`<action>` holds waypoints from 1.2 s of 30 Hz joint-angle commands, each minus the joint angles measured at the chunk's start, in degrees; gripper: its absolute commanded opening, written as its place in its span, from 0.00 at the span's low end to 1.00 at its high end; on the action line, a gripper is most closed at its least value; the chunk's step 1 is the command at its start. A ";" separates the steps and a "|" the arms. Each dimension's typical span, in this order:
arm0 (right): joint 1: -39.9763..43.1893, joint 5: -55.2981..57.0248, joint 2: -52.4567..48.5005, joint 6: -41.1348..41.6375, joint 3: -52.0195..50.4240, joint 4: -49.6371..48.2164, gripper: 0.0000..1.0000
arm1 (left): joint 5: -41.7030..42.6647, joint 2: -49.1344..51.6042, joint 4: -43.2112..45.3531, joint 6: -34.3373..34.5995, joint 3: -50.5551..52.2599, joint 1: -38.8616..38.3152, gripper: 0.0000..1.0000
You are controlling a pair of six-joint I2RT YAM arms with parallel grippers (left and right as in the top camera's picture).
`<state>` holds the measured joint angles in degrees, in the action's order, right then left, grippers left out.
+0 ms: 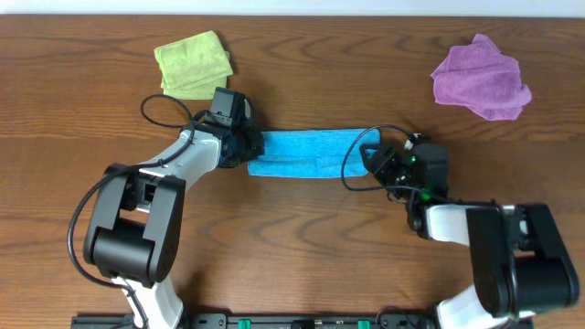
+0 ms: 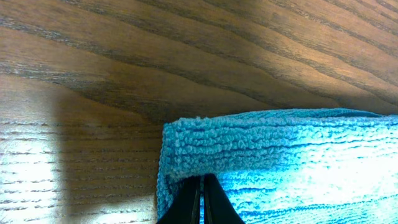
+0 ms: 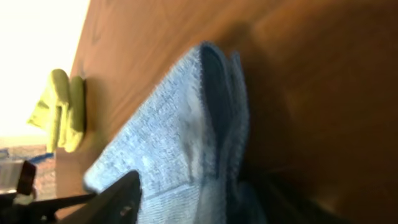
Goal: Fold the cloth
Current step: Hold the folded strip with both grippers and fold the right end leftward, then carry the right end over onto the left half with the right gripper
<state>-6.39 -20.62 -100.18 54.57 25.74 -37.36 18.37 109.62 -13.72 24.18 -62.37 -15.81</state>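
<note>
A blue cloth [image 1: 306, 153] lies as a long folded strip across the middle of the wooden table. My left gripper [image 1: 249, 146] is at the strip's left end. In the left wrist view its fingers [image 2: 202, 190] are pressed together on the corner of the blue cloth [image 2: 280, 155]. My right gripper [image 1: 373, 157] is at the strip's right end. In the right wrist view the blue cloth [image 3: 180, 143] runs between its two dark fingers [image 3: 205, 199], with the layered folded edge showing.
A folded yellow-green cloth [image 1: 192, 62] lies at the back left, just behind the left arm, and shows in the right wrist view [image 3: 59, 109]. A crumpled purple cloth [image 1: 480, 78] lies at the back right. Both arms' cables loop over the table near the strip's ends.
</note>
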 commanded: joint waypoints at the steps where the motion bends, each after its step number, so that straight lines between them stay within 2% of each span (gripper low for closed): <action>1: -1.62 4.46 -4.74 1.14 -2.12 1.53 0.43 | -0.74 0.74 -1.03 0.26 -0.59 -0.09 0.06; 4: -2.29 6.38 -4.72 0.07 -2.12 -0.96 0.20 | -0.70 0.74 -1.73 0.26 -0.59 -0.09 0.06; 5: -2.32 6.32 -4.72 -1.11 -2.12 -2.51 0.07 | -0.70 0.74 -2.05 0.26 -0.59 -0.09 0.06; 6: -2.32 6.23 -4.72 -2.16 -2.12 -4.26 0.01 | -0.70 0.74 -2.40 0.26 -0.59 -0.09 0.05; 12: -2.32 1.05 -2.49 -2.97 -2.12 -14.75 0.01 | -0.72 0.74 -3.58 0.24 -0.59 -0.04 0.06; 19: -2.91 -3.17 5.25 -2.95 -2.03 -14.80 0.02 | -0.72 0.74 -3.61 0.24 -0.59 0.07 0.06; 27: -9.38 -2.67 7.93 -3.04 1.68 -10.75 0.01 | -0.52 0.74 -3.58 0.24 -0.59 0.07 0.05; 36: -17.75 0.55 7.82 -10.32 14.27 7.37 0.01 | -0.52 0.74 -3.58 0.24 -0.59 0.07 0.06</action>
<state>-22.15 -21.61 -92.84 48.07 36.58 -31.92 18.46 109.62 -16.49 24.18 -62.70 -15.81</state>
